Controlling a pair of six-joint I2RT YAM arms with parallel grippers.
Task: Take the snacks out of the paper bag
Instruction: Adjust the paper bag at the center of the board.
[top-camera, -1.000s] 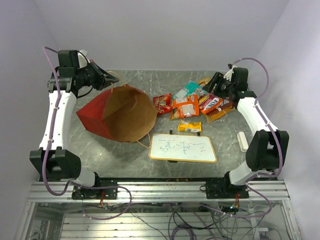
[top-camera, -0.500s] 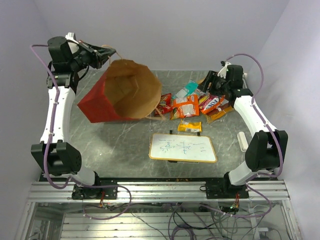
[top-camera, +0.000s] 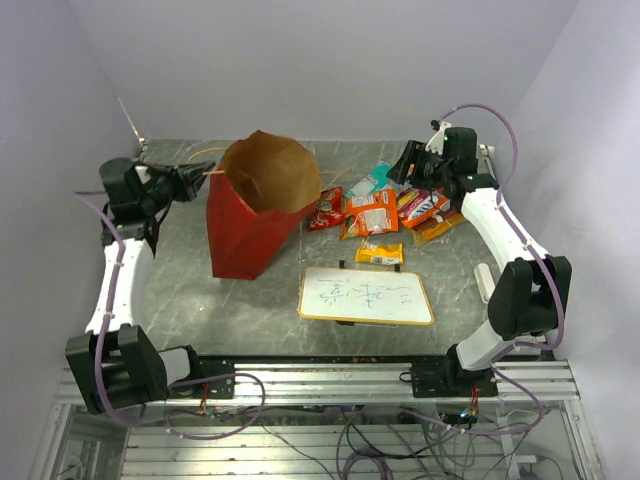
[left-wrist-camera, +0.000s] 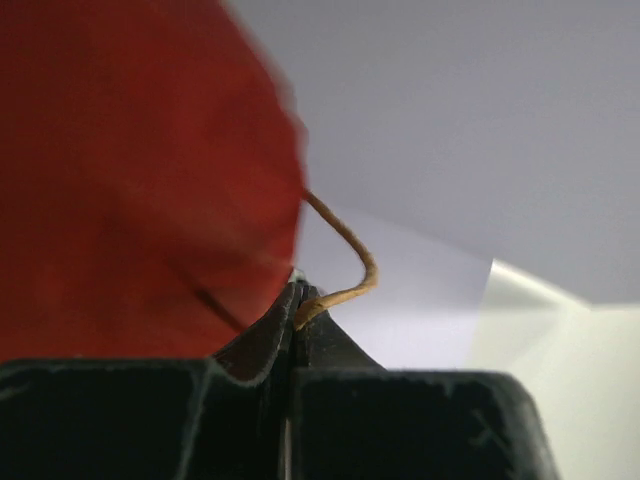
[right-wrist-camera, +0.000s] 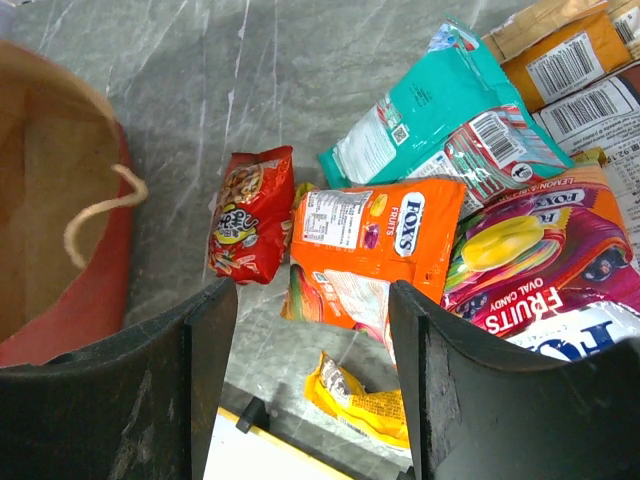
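The paper bag (top-camera: 245, 225), red outside and brown inside, stands upright left of centre with its mouth up. My left gripper (top-camera: 203, 177) is shut on its string handle (left-wrist-camera: 345, 275); the red bag wall (left-wrist-camera: 130, 170) fills the upper left of the left wrist view. The snacks lie in a pile right of the bag: a red packet (top-camera: 325, 207), an orange one (top-camera: 372, 211), a teal one (top-camera: 375, 179), a yellow one (top-camera: 381, 253) and an orange-tan bag (top-camera: 440, 228). In the right wrist view the red (right-wrist-camera: 245, 215), orange (right-wrist-camera: 370, 250), teal (right-wrist-camera: 430, 115) and yellow (right-wrist-camera: 365, 400) packets show. My right gripper (top-camera: 408, 168) is open and empty above them.
A yellow-framed whiteboard (top-camera: 367, 295) lies in front of the snacks. A small white bar (top-camera: 485, 283) lies at the right edge of the table. Walls close in on the left, back and right.
The paper bag went from lying on its side to lifted, then to standing upright, pulled by my left gripper on the handle. My left arm dropped lower. The right gripper shifted slightly left.
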